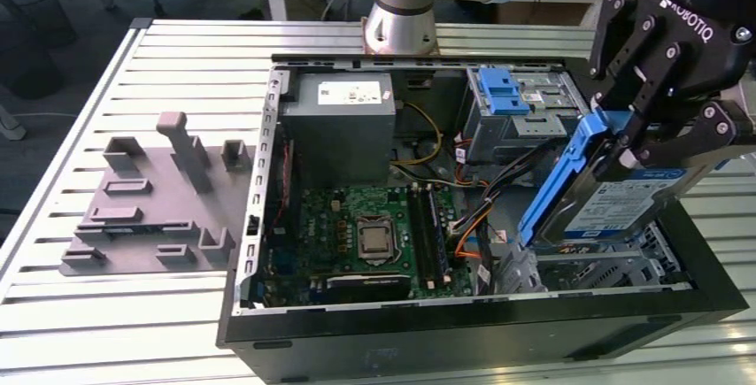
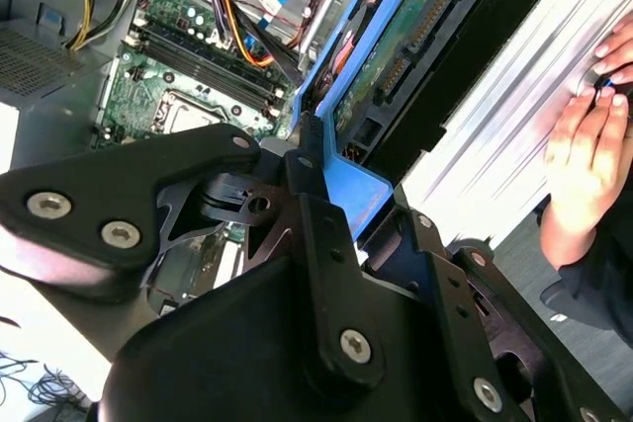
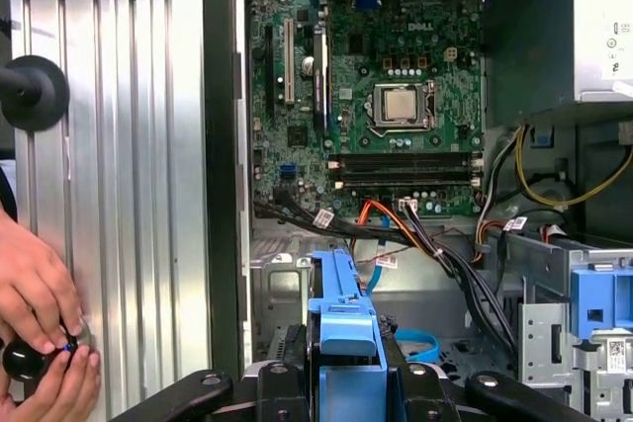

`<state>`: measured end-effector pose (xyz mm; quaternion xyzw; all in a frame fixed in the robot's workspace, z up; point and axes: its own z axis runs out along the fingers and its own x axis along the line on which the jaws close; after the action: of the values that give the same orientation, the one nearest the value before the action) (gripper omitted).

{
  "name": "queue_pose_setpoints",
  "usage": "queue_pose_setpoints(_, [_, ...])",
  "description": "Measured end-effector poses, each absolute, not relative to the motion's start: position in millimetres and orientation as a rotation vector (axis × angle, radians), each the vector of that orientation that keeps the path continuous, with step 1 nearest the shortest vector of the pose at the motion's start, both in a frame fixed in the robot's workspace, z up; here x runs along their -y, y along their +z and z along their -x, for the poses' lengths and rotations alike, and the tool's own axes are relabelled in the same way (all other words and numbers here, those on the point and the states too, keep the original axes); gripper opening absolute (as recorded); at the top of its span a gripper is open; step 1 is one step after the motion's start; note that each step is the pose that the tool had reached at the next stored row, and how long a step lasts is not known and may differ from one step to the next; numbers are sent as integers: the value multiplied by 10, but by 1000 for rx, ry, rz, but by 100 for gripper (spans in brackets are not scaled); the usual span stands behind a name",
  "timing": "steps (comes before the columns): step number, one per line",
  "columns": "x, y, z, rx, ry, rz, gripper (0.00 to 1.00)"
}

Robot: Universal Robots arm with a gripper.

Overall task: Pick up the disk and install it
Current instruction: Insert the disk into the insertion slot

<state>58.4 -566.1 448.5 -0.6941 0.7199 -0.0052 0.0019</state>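
The disk (image 1: 617, 204) is being grasped edge-on by the gripper (image 1: 632, 159), which is clenched on its blue rails. In the exterior view it is being held tilted over the open case (image 1: 266, 181), at about 3 o'clock from the motherboard (image 1: 366, 230) and 4 o'clock from the cage (image 1: 511, 102). Its lower end is possibly being rested on the bay (image 1: 603, 270); contact cannot be told. A black knob (image 3: 15, 361) on the surface (image 3: 119, 145) is being touched by a person's hands (image 3: 40, 294).
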Motion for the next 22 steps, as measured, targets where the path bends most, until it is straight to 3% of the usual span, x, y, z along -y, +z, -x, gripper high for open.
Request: queue_pose_setpoints(22, [5661,4435,-703,-2259,-16,2178,37])
